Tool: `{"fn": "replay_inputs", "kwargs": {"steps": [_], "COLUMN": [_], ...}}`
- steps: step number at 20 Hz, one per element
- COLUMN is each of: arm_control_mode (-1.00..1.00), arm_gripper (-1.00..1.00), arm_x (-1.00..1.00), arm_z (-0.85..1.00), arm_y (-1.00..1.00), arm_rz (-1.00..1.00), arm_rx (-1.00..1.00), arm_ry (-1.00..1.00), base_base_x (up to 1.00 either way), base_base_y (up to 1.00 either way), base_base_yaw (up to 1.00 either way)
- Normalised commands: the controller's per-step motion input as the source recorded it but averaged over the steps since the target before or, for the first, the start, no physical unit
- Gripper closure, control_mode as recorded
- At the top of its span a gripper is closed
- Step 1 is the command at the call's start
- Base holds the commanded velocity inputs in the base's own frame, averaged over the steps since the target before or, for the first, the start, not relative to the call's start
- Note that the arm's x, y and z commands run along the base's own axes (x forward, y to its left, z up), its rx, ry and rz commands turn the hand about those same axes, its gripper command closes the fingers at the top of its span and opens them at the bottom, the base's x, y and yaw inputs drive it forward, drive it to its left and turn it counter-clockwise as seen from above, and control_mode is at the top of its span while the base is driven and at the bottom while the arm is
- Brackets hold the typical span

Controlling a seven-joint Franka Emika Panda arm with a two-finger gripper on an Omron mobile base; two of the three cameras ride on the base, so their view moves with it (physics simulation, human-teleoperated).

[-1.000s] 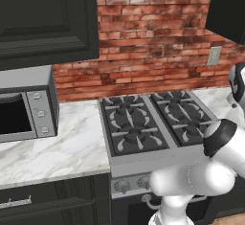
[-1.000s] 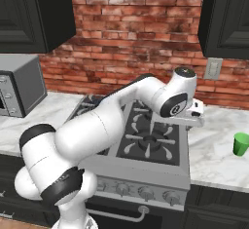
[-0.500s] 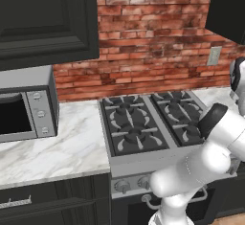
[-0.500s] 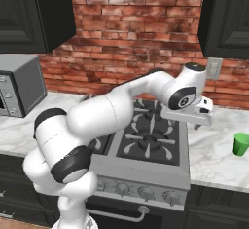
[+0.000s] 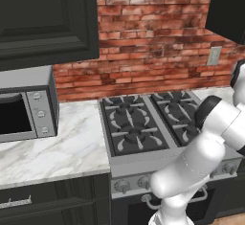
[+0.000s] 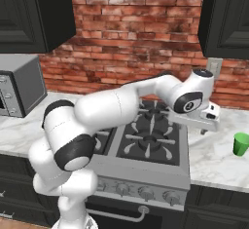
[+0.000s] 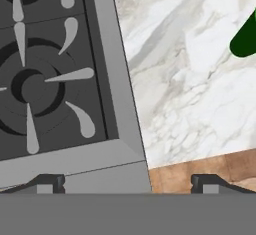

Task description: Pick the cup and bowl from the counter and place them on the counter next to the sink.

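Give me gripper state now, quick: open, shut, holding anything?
Gripper: open and empty, fingertips spread wide over the stove edge and counter, with the green cup off to its right.

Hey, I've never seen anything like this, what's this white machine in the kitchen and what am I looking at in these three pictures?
It is a computer-rendered kitchen with a white robot arm on a drivable base. Two pictures come from cameras on the base, behind the arm's left and right. The third looks along its gripper, which holds nothing. The arm reaches across a gas stove toward a green cup standing on the marble counter. A microwave sits at the left.
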Motion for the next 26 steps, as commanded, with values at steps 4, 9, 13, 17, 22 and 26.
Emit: {"fn": "replay_inputs", "kwargs": {"steps": [4, 9, 13, 17, 22, 26], "arm_control_mode": [-1.00, -1.00, -1.00, -1.00, -1.00, -1.00], "arm_gripper": [-1.00, -1.00, -1.00, -1.00, -1.00, -1.00], "arm_x": [0.00, 0.00, 0.00, 0.00, 0.00, 0.02], "arm_z": [-0.10, -0.01, 0.00, 0.00, 0.00, 0.00], "arm_y": [-0.17, -0.06, 0.00, -0.01, 0.00, 0.00], "arm_rz": [0.00, 0.00, 0.00, 0.00, 0.00, 0.00], "arm_rx": [0.00, 0.00, -0.04, -0.05, -0.11, -0.10], "arm_ry": [-0.06, -0.10, 0.00, 0.00, 0.00, -0.02], "base_base_x": [0.00, 0.00, 0.00, 0.00, 0.00, 0.00], "base_base_y": [0.00, 0.00, 0.00, 0.00, 0.00, 0.00], "base_base_yaw": [0.00, 0.00, 0.00, 0.00, 0.00, 0.00]}}
